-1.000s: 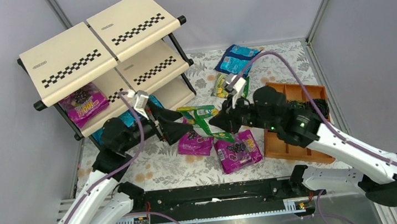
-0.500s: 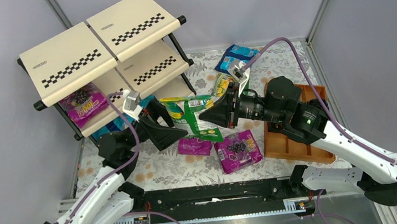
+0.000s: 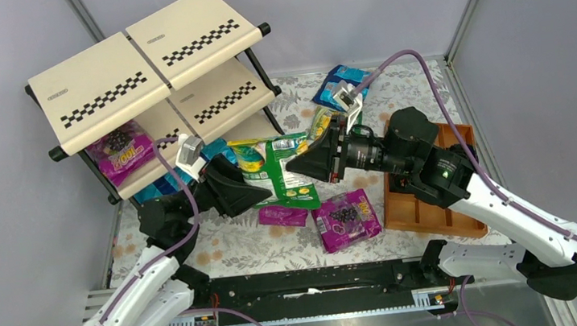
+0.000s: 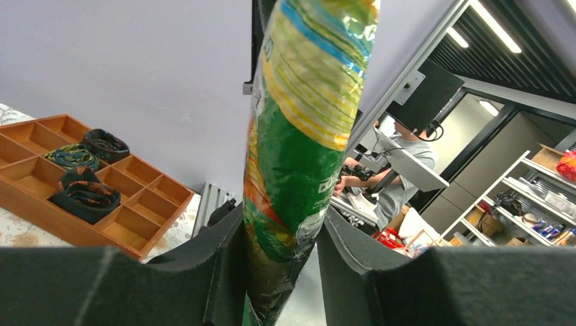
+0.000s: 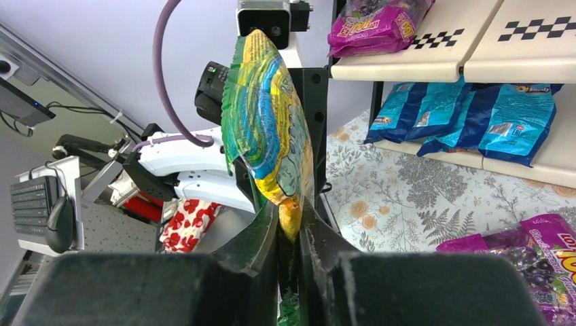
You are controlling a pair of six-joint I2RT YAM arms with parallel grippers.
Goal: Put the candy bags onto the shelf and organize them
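I work in a robotics lab: grey panels wall off my table, and beyond them I see ceiling strip lights, a person at a monitor, a keyboard and stocked racks.

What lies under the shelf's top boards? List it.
Magenta candy bag on the middle tier; blue candy bags on the tier below. The top boards of the shelf hide the rear of both tiers.
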